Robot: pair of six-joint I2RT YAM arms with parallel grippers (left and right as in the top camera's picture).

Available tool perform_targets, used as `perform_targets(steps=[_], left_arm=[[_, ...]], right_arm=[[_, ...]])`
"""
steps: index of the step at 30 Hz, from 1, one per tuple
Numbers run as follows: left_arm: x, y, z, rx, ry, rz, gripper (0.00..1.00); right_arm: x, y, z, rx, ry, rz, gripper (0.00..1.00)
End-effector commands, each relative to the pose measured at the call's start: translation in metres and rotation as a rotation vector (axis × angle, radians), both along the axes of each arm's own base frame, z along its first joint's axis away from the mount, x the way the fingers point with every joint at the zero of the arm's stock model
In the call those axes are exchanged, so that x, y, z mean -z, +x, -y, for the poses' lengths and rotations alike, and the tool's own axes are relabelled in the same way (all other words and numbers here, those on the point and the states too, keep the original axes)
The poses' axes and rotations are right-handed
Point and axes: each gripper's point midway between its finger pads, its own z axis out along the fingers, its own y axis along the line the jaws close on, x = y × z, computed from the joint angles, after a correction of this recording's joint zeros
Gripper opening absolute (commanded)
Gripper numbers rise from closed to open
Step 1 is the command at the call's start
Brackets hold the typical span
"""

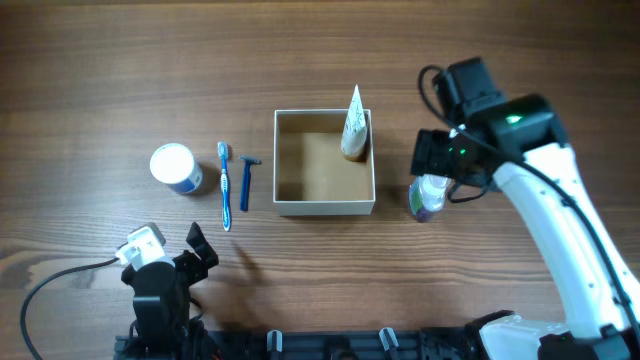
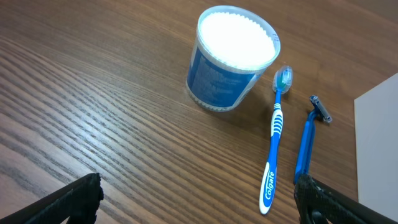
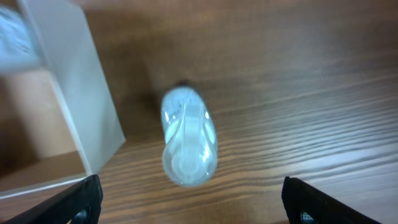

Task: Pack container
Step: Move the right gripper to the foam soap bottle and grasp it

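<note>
The container, a square white box with a brown inside, sits mid-table. A white tube leans upright in its far right corner. A clear bottle stands just right of the box; it also shows from above in the right wrist view. My right gripper hovers over it, open, with the fingers wide apart on either side. My left gripper is open and empty near the front left. A blue toothbrush, a blue razor and a white-lidded blue jar lie left of the box.
The box wall stands close to the left of the bottle. The box's white corner shows at the right of the left wrist view. Black cables and the arm bases run along the table's front edge.
</note>
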Motion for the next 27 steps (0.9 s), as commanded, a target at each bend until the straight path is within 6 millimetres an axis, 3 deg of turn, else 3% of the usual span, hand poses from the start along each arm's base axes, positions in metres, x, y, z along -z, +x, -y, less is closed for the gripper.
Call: perform_targets(steps=[1,14,19,24,27], left_arm=[[0.002,0.000,-0.001,0.001,0.006,-0.003,1.00],[0.002,0.000,-0.001,0.001,0.006,-0.003,1.00],[0.002,0.000,-0.001,0.001,0.006,-0.003,1.00],[0.002,0.000,-0.001,0.001,0.006,-0.003,1.00],[0.002,0.000,-0.001,0.001,0.006,-0.003,1.00]], right_arm=[[0.034,-0.008,-0.004,-0.008,0.017,-0.061,0.91],[0.083,0.006,-0.005,0.045,0.032,0.012,0.76],[0.082,0.008,0.003,0.076,-0.010,0.029,0.60],[0.080,0.009,0.003,0.075,-0.012,0.037,0.55],[0.077,0.009,0.005,0.066,-0.023,0.042,0.46]])
